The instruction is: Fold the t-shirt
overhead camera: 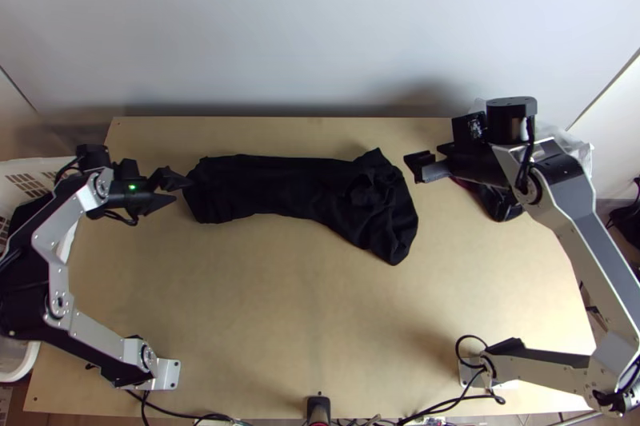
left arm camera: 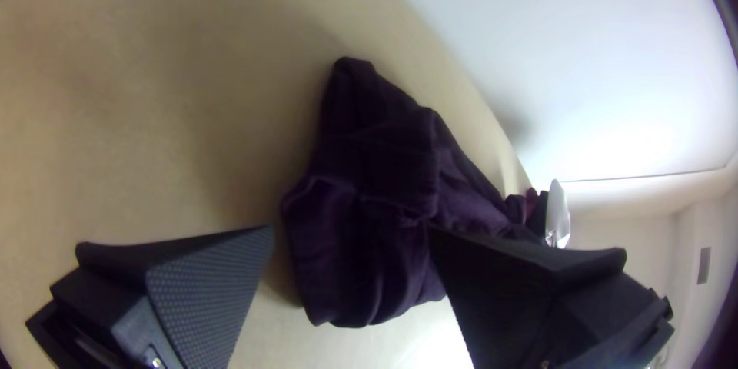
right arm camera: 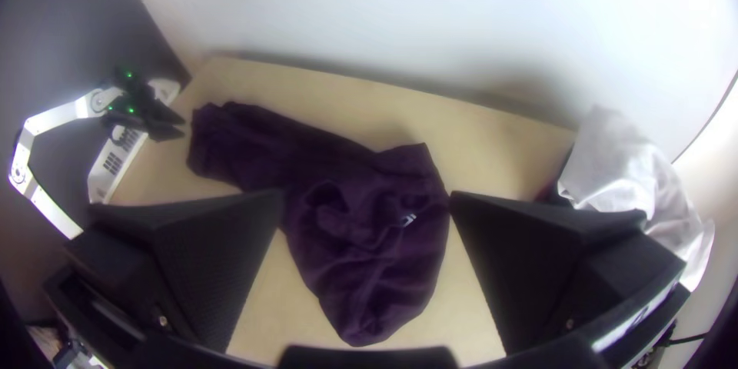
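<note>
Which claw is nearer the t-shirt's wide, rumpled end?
Right. In the top view, the right claw is just right of the wide end; the left claw is by the t-shirt's narrow end.

High over the near edge of my light wooden table (overhead camera: 280, 330), the top view looks steeply down. Lower and nearer, my left wrist view faces rightward along the rumpled black cloth t-shirt (overhead camera: 296, 186); my right one looks leftward over it (fisheye, both). All three share the t-shirt and smooth pale wall (overhead camera: 320, 34).
</note>
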